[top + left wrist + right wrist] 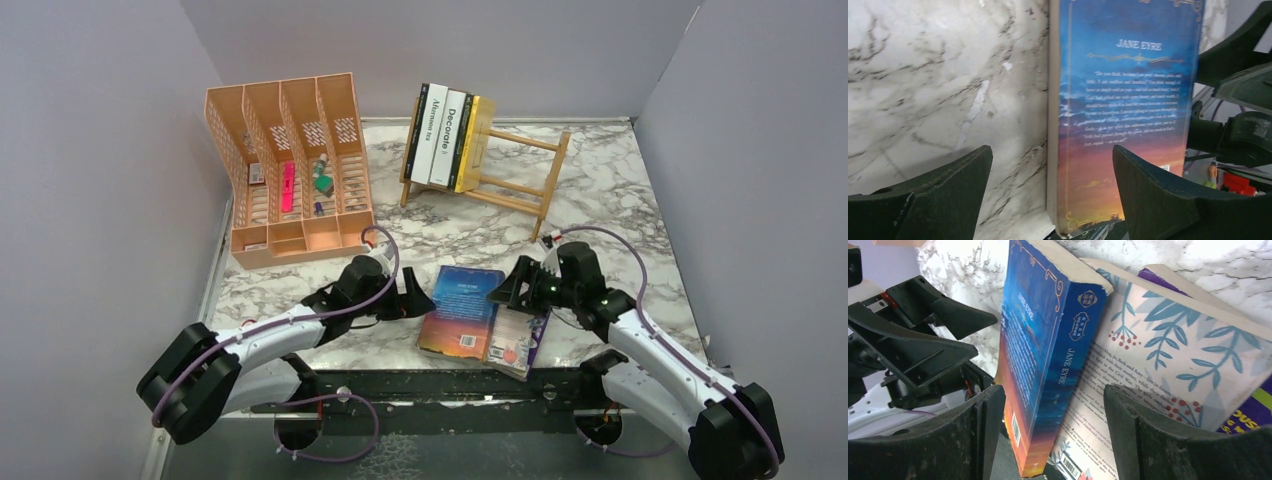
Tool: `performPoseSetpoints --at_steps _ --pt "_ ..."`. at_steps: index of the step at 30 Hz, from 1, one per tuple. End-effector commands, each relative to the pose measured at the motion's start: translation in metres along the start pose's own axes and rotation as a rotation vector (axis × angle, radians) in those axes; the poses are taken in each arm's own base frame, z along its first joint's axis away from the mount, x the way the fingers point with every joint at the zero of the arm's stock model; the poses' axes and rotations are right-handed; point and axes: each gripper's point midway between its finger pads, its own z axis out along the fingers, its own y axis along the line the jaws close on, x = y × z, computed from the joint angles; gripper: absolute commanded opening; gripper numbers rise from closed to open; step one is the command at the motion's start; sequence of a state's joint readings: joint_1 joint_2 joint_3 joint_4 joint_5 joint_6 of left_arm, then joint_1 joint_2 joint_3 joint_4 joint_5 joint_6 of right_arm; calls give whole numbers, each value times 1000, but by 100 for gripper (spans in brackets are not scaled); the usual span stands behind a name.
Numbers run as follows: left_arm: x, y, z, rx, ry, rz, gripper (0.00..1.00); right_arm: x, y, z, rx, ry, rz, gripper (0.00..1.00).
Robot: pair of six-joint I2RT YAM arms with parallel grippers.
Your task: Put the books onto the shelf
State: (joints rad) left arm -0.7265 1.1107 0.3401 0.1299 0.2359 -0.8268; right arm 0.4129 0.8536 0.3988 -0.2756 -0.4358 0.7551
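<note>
The blue-orange book [462, 308] lies cover-down near the table's front edge, one side propped on a floral book [513, 342]. My left gripper [418, 300] is open at its left edge. From the left wrist, the page edge of that book [1125, 100] sits between the spread fingers [938, 195] of my left gripper [1053, 172]. My right gripper [505, 288] is open on the other side. My right gripper [1054, 415] straddles the spine [1068, 355] without touching; the floral book [1173, 350] and a purple cover [1248, 412] lie under it. Several books [445, 138] stand at the left end of the shelf [520, 165].
An orange perforated file organiser [290, 170] with small items stands at the back left. Grey walls close in the table on three sides. The black front edge [430, 385] of the table runs just below the two flat books.
</note>
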Motion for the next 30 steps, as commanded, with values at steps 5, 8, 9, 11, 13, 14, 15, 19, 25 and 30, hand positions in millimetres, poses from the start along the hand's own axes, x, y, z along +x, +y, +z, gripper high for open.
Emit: performPoseSetpoints --at_steps 5,8,9,11,13,14,15,19,25,30 --pt "-10 -12 16 25 -65 -1 74 19 15 9 -154 78 39 73" --pt "-5 -7 21 5 -56 9 66 31 18 12 -201 146 55 73" --pt "-4 -8 23 6 -50 12 64 34 20 12 -225 161 55 73" --pt "-1 -10 26 12 -37 19 59 39 24 11 -271 185 59 71" --pt "3 -15 30 24 -25 29 54 43 33 7 -336 202 56 69" --pt "4 -16 31 20 -29 32 53 43 38 5 -359 204 54 68" --pt "2 -16 32 13 -40 32 51 42 41 3 -367 198 51 68" --pt "-4 -28 31 45 -85 44 50 33 47 0 -337 149 48 66" --pt "0 -36 31 77 -105 57 49 39 36 8 -271 144 70 59" --pt "2 -39 32 97 -94 56 48 48 30 24 -219 151 81 54"
